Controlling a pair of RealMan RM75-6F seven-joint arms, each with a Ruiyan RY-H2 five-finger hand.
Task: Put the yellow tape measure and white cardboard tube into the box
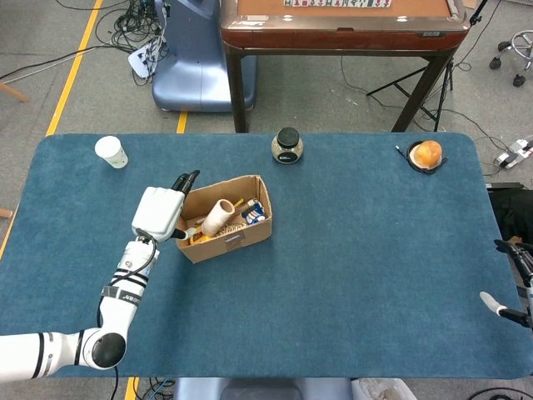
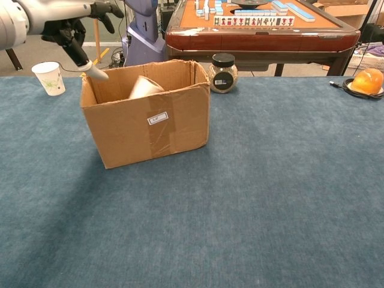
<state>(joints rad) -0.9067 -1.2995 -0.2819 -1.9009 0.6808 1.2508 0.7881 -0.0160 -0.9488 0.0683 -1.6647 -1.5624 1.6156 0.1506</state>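
Now the white cardboard tube (image 1: 218,217) lies inside the box (image 1: 242,239), tilted, its upper end leaning toward the box's right side and showing just above the rim in the chest view. Beneath and beside it, yellow shows on the box floor, most likely the yellow tape measure (image 1: 198,236), though it is too small to make out for certain. Judged from this, both task things are already in the box, and the tube rests at a slant because it has settled against the clutter below.

The left hand (image 1: 162,213) hovers at the box's left rim, just beside the tube but apart from it, fingers spread and holding nothing. In the chest view its fingers point over the far-left corner.

The right hand (image 1: 506,308) sits at the far right edge of the worktop (image 1: 375,250); its fingers are apart.
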